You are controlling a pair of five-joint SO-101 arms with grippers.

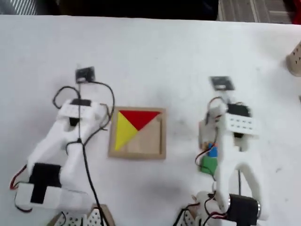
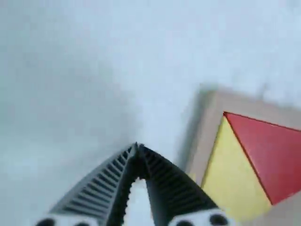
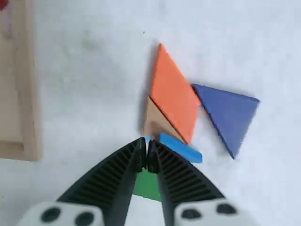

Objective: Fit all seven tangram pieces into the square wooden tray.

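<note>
Tray (image 1: 146,141): red triangle (image 1: 139,117), yellow triangle (image 1: 123,131) seated | loose at right: orange parallelogram (image 3: 174,96), blue triangle (image 3: 228,115), tan triangle (image 3: 154,123), light-blue piece (image 3: 182,148), green piece (image 3: 146,186) | left gripper (image 2: 137,147), right gripper (image 3: 146,144) pinched closed, empty.

Wooden tray (image 1: 148,139): red triangle (image 1: 138,117), yellow triangle (image 1: 123,131) inside.

- Most likely a robotics lab or a maker's workbench.
- Two small white plastic arms, the left arm (image 1: 61,141) and the right arm (image 1: 235,136), mounted side by side at the near edge of a plain white table (image 1: 155,52).
- Loose wires (image 1: 87,155) strung in the open along the arms, and an uncovered black motor (image 1: 242,207) at the right arm's base.
- Perforated wooden board (image 1: 89,217) at the near edge, and a second perforated block (image 1: 295,59) at the far right edge.
- Wooden tray (image 1: 137,155) with coloured pieces (image 1: 126,129) laid between the arms as bench work.
</note>
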